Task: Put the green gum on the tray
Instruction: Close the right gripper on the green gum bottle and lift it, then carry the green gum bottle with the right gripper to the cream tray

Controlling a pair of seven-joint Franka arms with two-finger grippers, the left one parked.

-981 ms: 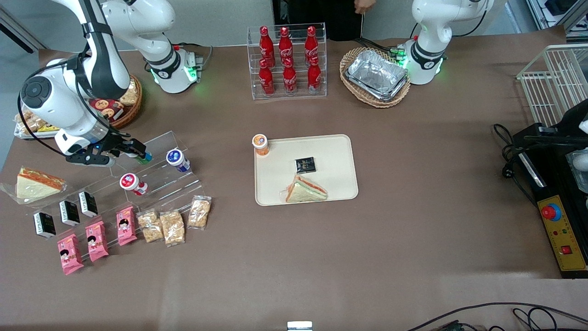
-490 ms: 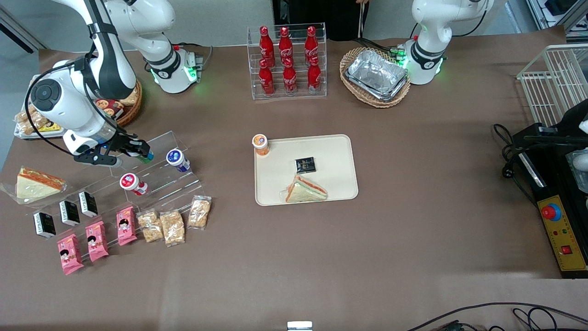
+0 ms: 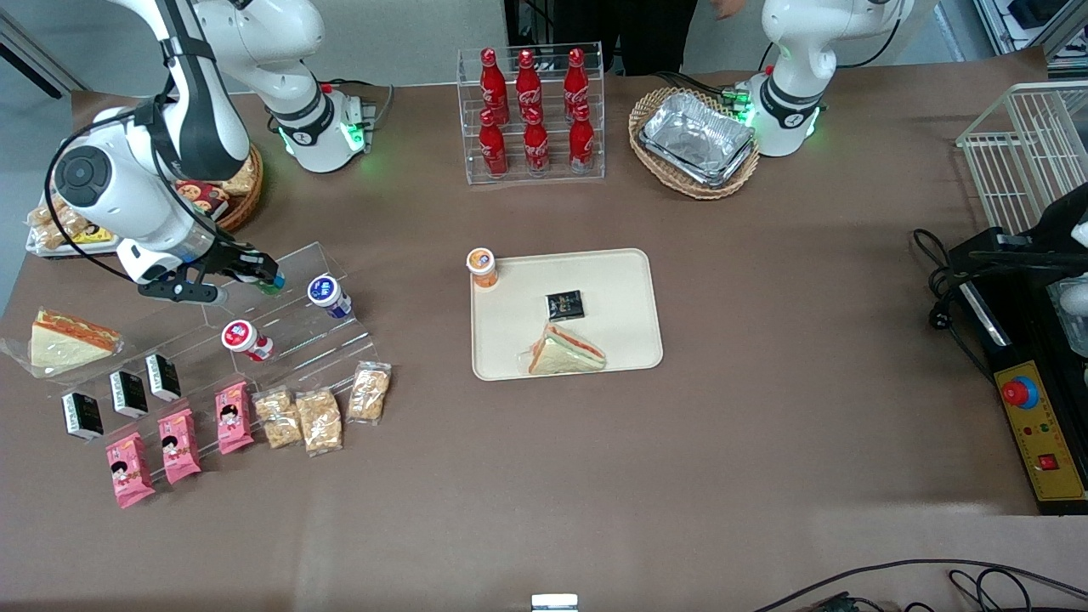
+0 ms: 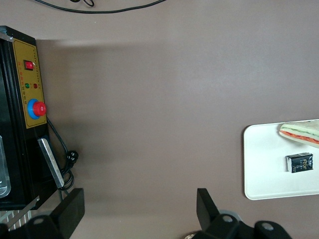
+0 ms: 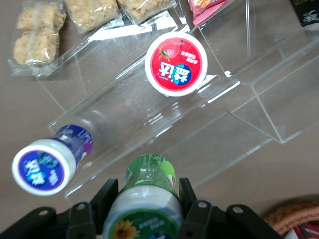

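Observation:
My right gripper (image 3: 262, 276) is shut on the green gum (image 3: 272, 286), holding it just above the upper step of the clear acrylic stand (image 3: 293, 327). In the right wrist view the green gum (image 5: 148, 190) sits between the two black fingers (image 5: 106, 193), which press on its white cap, with the green body pointing away. The beige tray (image 3: 616, 276) lies at the table's middle, well toward the parked arm from the gripper. It holds a sandwich (image 3: 566, 351) and a black packet (image 3: 564, 303). An edge of the tray (image 4: 261, 164) shows in the left wrist view.
A blue gum bottle (image 3: 328, 296) and a red-capped one (image 3: 246, 337) rest on the stand. An orange bottle (image 3: 482, 266) stands at the tray's corner. Snack packets (image 3: 321, 418) lie nearer the camera. A cola rack (image 3: 531, 115) stands farther back.
The gripper, shut on the green gum, has crept slightly up and toward the tray over the stand. Nothing else on the table has moved.

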